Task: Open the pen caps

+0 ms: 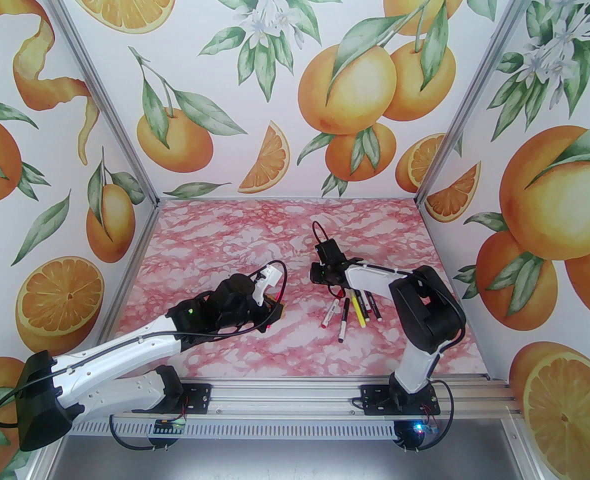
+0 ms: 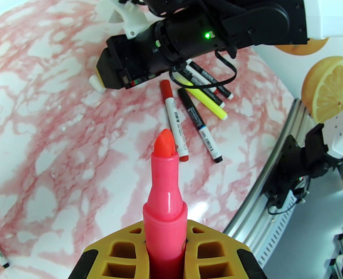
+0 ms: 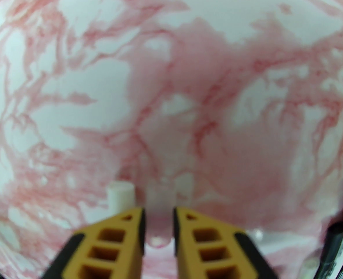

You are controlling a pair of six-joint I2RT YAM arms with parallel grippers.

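Inside the left pincer (image 2: 165, 228), pink pen (image 2: 164, 184) clamped, uncapped tip protruding

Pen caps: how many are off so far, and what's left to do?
Done: the pink marker, clamped in the left gripper, shows a bare tip; a white cap rests loose beside the right gripper. In hand: something pale and blurred sits between that gripper's fingers. Left: at least the red-capped pen and black-capped pen on the table.

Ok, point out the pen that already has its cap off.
The pink pen gripped in the left hand: its orange tip is bare. The red-capped pen and black-capped pen lying on the table are capped.
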